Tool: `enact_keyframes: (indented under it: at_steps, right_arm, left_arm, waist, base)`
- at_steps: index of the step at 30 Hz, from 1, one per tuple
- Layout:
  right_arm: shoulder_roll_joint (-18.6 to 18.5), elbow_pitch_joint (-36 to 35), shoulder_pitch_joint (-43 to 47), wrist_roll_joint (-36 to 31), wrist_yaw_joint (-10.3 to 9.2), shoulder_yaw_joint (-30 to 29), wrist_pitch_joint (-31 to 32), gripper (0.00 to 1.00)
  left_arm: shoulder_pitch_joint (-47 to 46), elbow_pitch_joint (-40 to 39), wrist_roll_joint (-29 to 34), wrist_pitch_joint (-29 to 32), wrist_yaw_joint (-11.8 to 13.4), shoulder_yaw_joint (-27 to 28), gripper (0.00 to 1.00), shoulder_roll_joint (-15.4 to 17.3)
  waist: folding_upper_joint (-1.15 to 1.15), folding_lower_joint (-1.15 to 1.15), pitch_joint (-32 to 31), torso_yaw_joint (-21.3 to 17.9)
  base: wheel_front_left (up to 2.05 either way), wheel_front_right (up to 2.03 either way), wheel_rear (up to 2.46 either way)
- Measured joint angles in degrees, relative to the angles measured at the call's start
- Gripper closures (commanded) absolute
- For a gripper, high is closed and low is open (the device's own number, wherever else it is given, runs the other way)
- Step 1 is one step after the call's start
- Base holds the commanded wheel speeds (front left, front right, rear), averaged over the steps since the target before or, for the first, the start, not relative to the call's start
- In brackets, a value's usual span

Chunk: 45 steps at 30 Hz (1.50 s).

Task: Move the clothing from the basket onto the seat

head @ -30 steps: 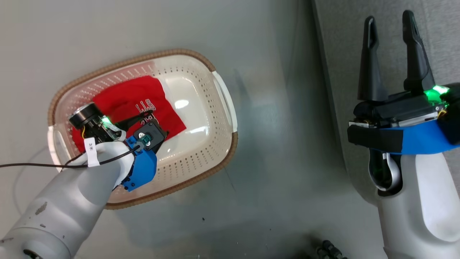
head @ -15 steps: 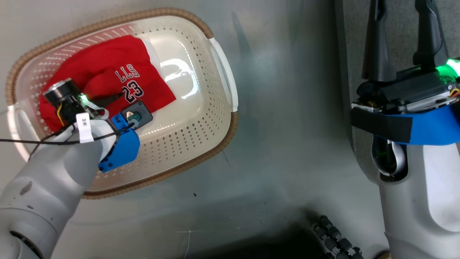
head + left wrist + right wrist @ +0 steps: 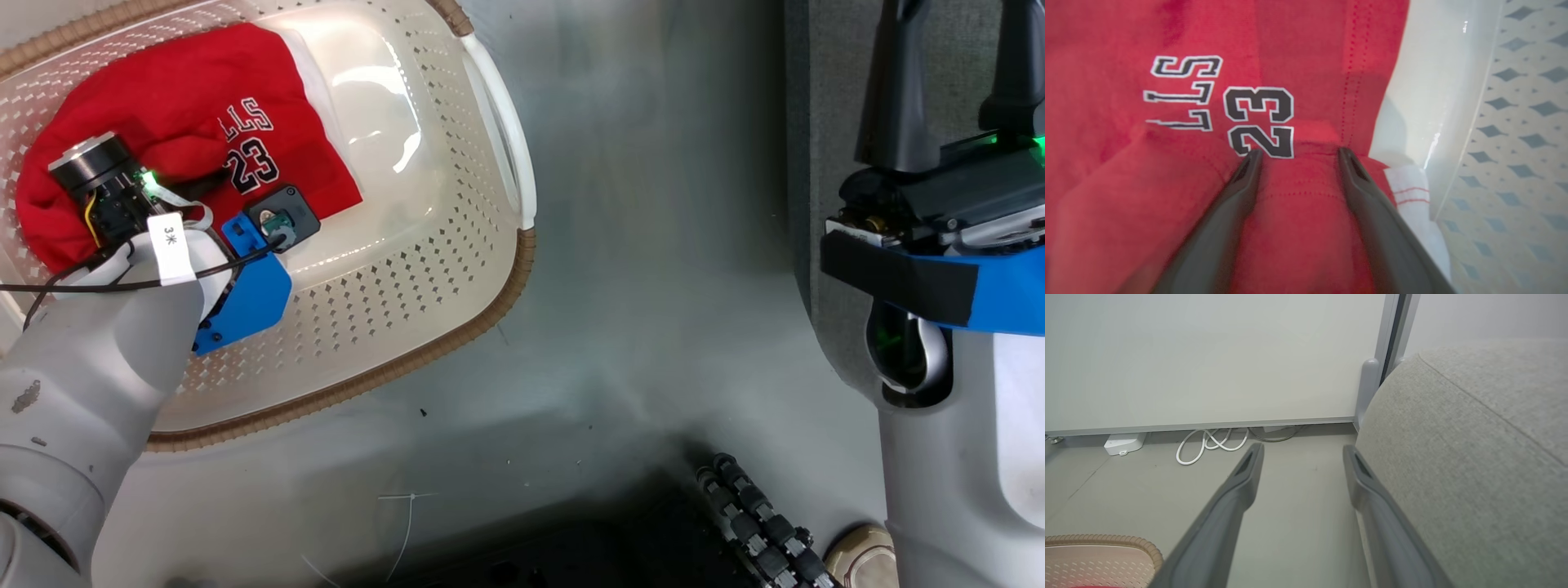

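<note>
Left wrist view has the left gripper (image 3: 1299, 152) wide open and empty, fingers (image 3: 1224, 212) straddling a raised fold of the red number-23 jersey (image 3: 1310, 53) at centre frame.

Left claw (image 3: 1296, 153) lower onto clothing (image 3: 163, 98) (view shifted), number 23 (image 3: 251, 167) uncovered

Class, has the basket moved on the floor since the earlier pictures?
No: the basket lies as before beside the seat; the camera moved closer.
</note>
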Motion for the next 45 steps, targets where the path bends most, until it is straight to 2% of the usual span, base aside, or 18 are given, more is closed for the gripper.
enact_keyframes:
  at_steps: [8,9,10,11,27,35,45]
  right_arm:
    - [0.00,-0.92,0.62,-0.26,0.00,-1.02,0.00,0.00]
    - [0.00,-1.03,0.66,-0.27,0.00,-1.09,0.00,0.00]
    - [0.00,-1.09,0.69,-0.27,0.00,-1.14,0.00,0.00]
    - [0.00,-1.12,0.81,-0.27,0.00,-1.16,0.00,0.00]
    - [0.00,-0.60,0.77,0.01,0.00,-2.14,0.00,0.00]
    - [0.00,0.35,0.43,0.01,0.00,-2.43,0.00,0.00]
    - [0.01,2.36,1.61,0.02,0.00,-2.82,0.00,0.00]
  left_arm:
    - [-0.47,0.15,-0.04,0.79,0.00,0.00,0.00,-0.66]
    - [-0.60,0.21,-0.04,1.00,0.00,0.00,0.11,-0.77]
    - [-0.64,0.23,0.01,1.05,0.00,0.00,0.62,-0.91]
    - [-0.65,0.25,0.44,1.21,0.00,0.00,1.00,-1.01]
    - [-0.49,-0.57,-0.18,1.55,0.00,-0.01,1.00,-2.56]
    - [0.94,-2.20,-0.30,-0.15,0.00,-0.03,1.00,-5.47]
    - [3.93,-4.17,-4.83,-5.00,0.00,-0.07,1.00,-7.68]
  waist:
    - [0.00,-0.01,0.55,0.38]
    - [0.00,-0.01,0.59,0.42]
    - [0.00,-0.01,0.62,0.46]
    - [0.00,-0.01,0.63,0.47]
    - [0.00,-0.01,-0.17,0.84]
    - [0.00,-0.01,-3.73,2.11]
    - [0.00,-0.01,-9.93,4.58]
  base:
    - [0.00,0.00,0.00]
    - [0.00,0.00,0.00]
    - [0.00,0.00,0.00]
    - [0.00,0.00,0.00]
    - [0.00,0.00,0.00]
    - [0.00,0.00,0.00]
    - [0.00,0.00,0.00]
